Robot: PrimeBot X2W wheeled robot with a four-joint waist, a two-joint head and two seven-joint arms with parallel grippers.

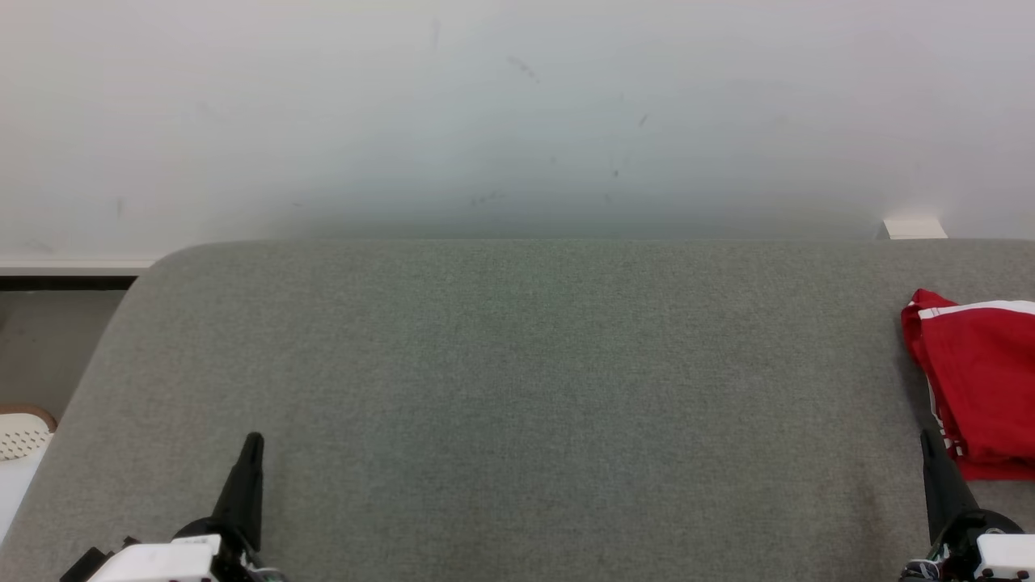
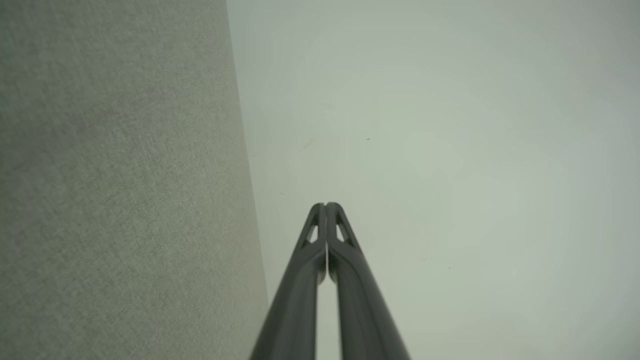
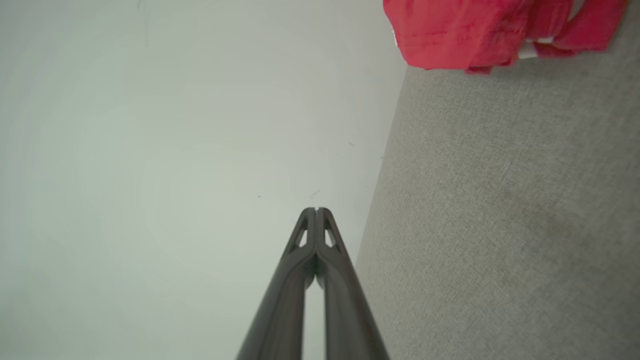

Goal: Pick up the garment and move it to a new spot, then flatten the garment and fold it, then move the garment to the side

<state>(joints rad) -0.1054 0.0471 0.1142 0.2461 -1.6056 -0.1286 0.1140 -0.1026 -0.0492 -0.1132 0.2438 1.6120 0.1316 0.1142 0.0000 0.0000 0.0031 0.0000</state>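
Garment (image 1: 978,380), red with white stripe, at right of grey table (image 1: 517,388), left claw (image 1: 253,440) and right claw (image 1: 927,438) both closed, empty.

lighting: bright, even, diffuse. wall (image 1: 517,121): greenish cast at centre of head view, paler toward corners. shadows: soft, narrow, beside garment (image 1: 978,380) on grey surface (image 1: 517,388). focus: head view sharp; wrist views softer, left gripper (image 2: 326,206) and right gripper (image 3: 316,210) blurring toward the bottom edge; garment's red smeared in right wrist view.
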